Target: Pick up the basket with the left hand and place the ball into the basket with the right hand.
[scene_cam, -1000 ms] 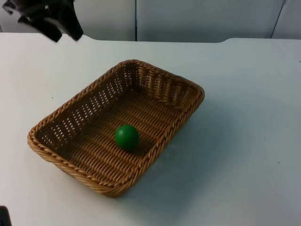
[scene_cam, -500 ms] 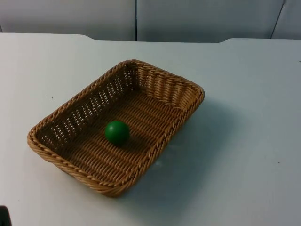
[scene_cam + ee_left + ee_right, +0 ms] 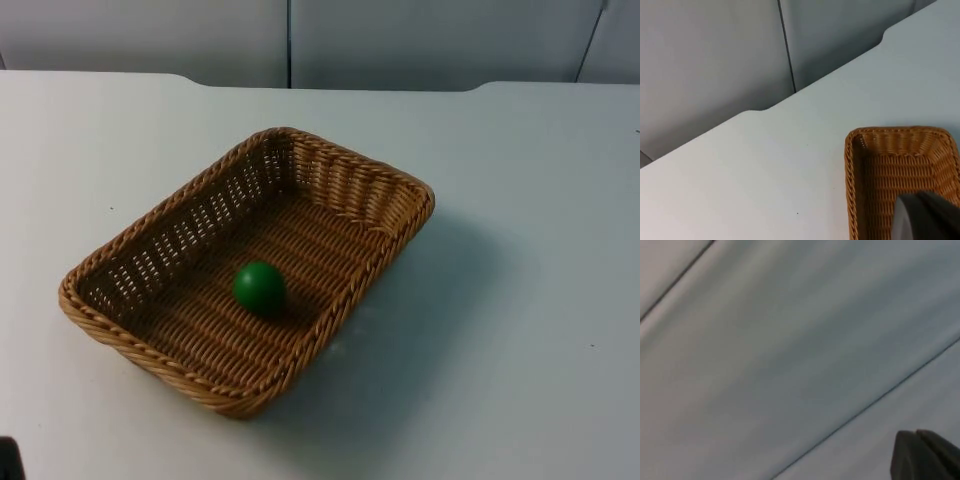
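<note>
A brown wicker basket (image 3: 345, 158) stands on the white table near the middle of the top view, set at a slant. A green ball (image 3: 259, 288) lies inside it on the woven floor, towards the near left end. In the left wrist view one corner of the basket (image 3: 851, 175) shows beyond a black fingertip (image 3: 927, 217) of my left gripper, which hangs above and apart from the rim with nothing in it. My right gripper's black fingertip (image 3: 925, 455) points at the grey wall, away from the basket.
The grey partition wall (image 3: 400, 40) closes off the table's far edge. Bare white table top (image 3: 530, 300) lies all around the basket. A small dark object (image 3: 8, 460) sits at the near left corner.
The left arm has drawn back out of the top view's upper left corner. The ball rolled a little to the left in the basket and then partly back.
</note>
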`<action>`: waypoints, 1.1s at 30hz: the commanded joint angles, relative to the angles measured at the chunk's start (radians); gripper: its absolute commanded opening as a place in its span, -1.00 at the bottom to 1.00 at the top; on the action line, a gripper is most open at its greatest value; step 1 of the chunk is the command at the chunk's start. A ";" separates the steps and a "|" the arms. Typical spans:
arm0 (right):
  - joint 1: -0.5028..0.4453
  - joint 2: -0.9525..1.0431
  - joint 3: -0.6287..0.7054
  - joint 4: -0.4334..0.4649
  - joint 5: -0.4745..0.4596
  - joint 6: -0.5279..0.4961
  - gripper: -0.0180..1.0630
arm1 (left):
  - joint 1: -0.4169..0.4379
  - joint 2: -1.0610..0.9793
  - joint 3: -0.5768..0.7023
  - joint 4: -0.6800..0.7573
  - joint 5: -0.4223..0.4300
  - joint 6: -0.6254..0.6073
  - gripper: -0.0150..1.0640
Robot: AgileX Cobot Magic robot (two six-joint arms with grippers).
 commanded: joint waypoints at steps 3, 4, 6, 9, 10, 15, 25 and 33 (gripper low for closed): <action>0.215 -0.029 -0.007 -0.128 0.042 0.010 -0.97 | -0.006 -0.246 0.238 0.004 -0.096 0.005 -0.98; 0.260 -0.029 -0.007 -0.128 0.068 0.019 -0.97 | -0.006 -0.307 0.292 0.004 -0.113 0.005 -0.98; 0.296 -0.029 -0.007 -0.114 0.103 0.019 -0.97 | -0.006 -0.371 0.355 0.001 -0.122 0.005 -0.98; 0.346 -0.029 -0.007 -0.028 0.109 0.019 -0.97 | -0.006 -0.494 0.475 -0.009 -0.124 0.005 -0.98; 0.353 -0.029 -0.007 0.006 0.109 0.019 -0.97 | -0.006 -0.569 0.548 -0.026 -0.126 0.005 -0.98; 0.353 -0.050 -0.007 0.125 0.109 0.017 -0.97 | -0.006 -0.759 0.713 -0.054 -0.117 0.005 -0.98; 0.353 -0.128 -0.007 -0.250 0.109 0.046 -0.97 | -0.006 -1.018 0.847 -0.048 -0.068 0.004 -0.98; 0.348 -0.295 -0.007 -0.403 0.109 0.047 -0.97 | -0.006 -1.091 0.847 -0.023 -0.070 0.001 -0.98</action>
